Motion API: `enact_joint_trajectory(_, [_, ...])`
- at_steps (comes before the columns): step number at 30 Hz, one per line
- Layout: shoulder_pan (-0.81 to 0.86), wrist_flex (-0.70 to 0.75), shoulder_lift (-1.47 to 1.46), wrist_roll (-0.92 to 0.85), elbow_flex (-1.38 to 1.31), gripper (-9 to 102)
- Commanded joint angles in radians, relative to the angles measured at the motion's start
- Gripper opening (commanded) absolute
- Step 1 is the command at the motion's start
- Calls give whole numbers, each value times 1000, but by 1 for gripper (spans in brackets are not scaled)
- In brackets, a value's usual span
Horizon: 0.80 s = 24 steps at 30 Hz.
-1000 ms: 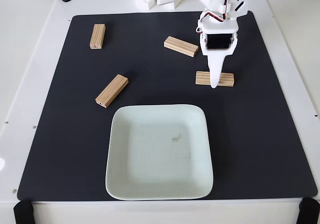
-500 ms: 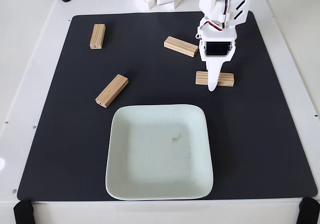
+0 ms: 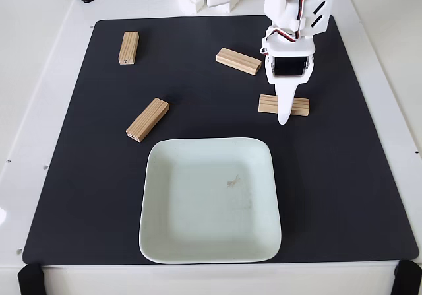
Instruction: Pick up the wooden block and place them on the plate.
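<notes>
Claw (image 3: 283, 113) points down over middle of right-hand wooden block (image 3: 299, 105), white finger crossing block's front face. Opening width and grip cannot be told (second finger hidden). Block lies on black mat (image 3: 343, 176) above plate's (image 3: 158, 235) upper-right corner. Three other wooden blocks (image 3: 148, 119) (image 3: 239, 61) (image 3: 128, 47) lie apart on mat.

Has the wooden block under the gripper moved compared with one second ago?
Yes, slightly. The wooden block beneath the gripper has turned a little: its right end now lies lower, nearer the plate, and it sits tilted rather than level.
</notes>
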Motion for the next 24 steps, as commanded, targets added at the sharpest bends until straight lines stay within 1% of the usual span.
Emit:
enact_joint_trajectory(1, [-5,-15,6,3,-35,23])
enact_joint_trajectory(5, [-5,-17,6,5,-32,22])
enact_joint_trajectory(6, [-5,-17,6,5,-32,20])
enact_joint_trajectory(11, [-5,-17,6,6,-31,-1])
enact_joint_trajectory(14, [-5,-17,6,8,-31,1])
enact_joint_trajectory(21, [-8,-18,29,-2,-35,-1])
enact_joint_trajectory(24, [-11,-17,106,-9,-46,-1])
